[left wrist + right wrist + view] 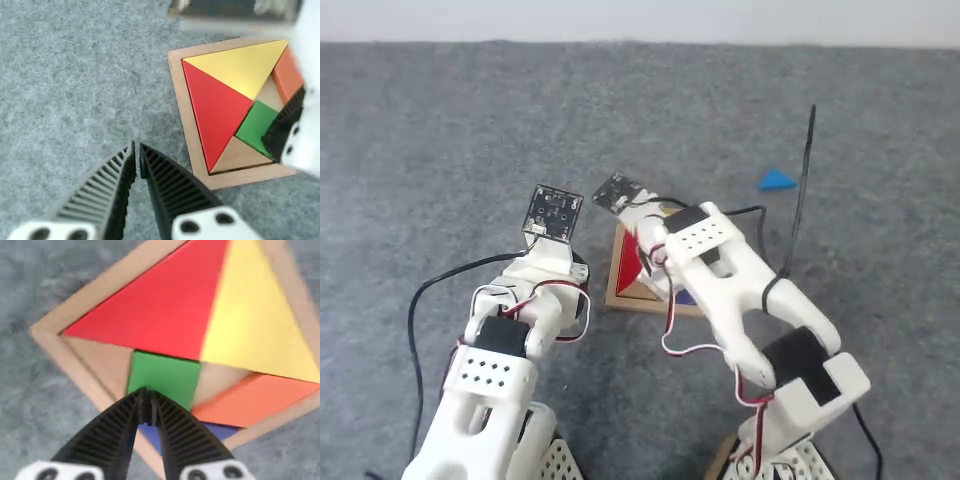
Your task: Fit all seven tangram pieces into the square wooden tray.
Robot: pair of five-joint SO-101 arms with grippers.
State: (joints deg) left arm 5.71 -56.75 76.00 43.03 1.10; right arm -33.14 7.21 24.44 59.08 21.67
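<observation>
Triangle (777,180), blue, loose on carpet (440,140), well apart from tray (628,301).

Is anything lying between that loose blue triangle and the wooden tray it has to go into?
Nothing lies on the carpet between the blue triangle and the tray. The right arm, though, hangs over the tray, covering most of it. A black cable rises close beside the triangle, away from the tray.
</observation>
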